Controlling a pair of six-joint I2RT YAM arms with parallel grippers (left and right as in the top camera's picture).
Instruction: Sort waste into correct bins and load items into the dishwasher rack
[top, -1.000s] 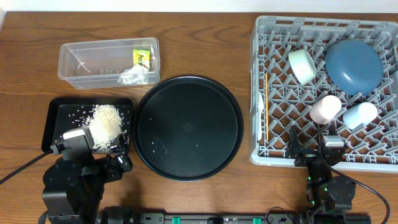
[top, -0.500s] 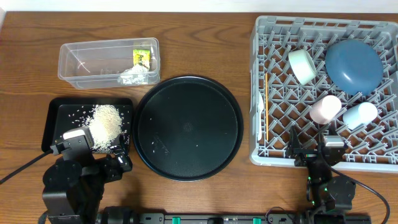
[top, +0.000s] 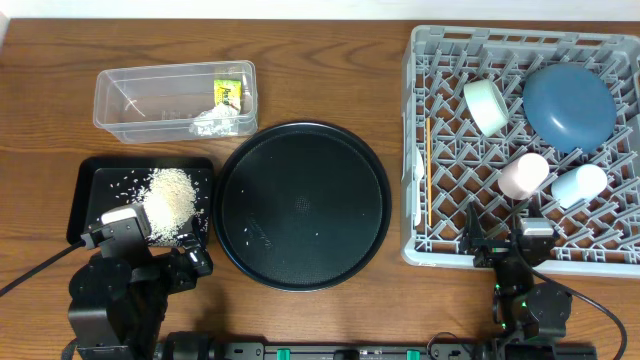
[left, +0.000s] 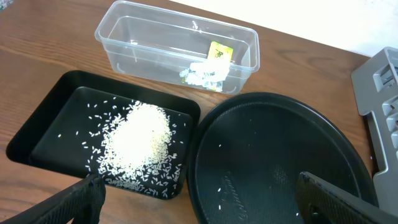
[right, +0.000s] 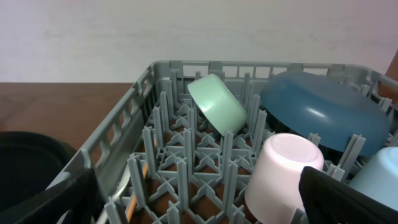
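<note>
Rice pile (left: 138, 140) in blk tray (left: 37, 127)

Grey rack (right: 205, 65) fills view. Mint-green bowl (right: 217, 102) tipped on edge between pegs. Dark blue bowl (right: 317, 112) leans just beside it, to right. Pink cup (right: 283, 167) in front, base toward camera. Pale blue cup (right: 380, 177) at right edge. Right gripper (right: 199, 202) fingers spread to lower corners.

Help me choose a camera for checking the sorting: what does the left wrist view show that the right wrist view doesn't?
Only left wrist: the clear tub holding the wrapper, and the black rectangular tray with rice. Only right wrist: the mint bowl, dark blue bowl and pink cup. Both: the round black tray and the rack.
</note>
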